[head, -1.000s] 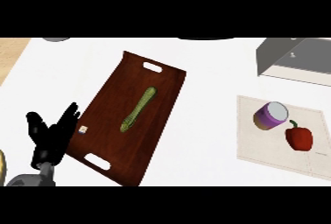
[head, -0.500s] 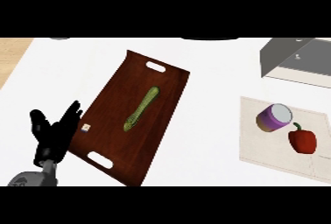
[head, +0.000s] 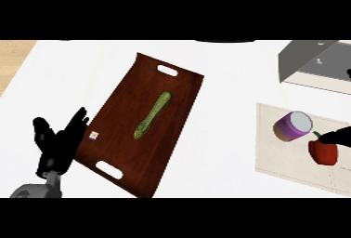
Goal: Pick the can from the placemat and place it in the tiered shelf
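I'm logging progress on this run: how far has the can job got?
Nothing looks done yet: the can lies on the placemat beside a red pepper. In hand: a black fingertip of the right hand shows at the right edge near the pepper, apparently approaching; its fingers are mostly out of view. The left hand rests open by the tray. Left: grasp the can and carry it to the grey shelf.

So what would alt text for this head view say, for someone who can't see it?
A purple can lies on a pale placemat beside a red pepper, a black right hand entering at the edge. Left: a cucumber on a brown tray, open left hand resting.
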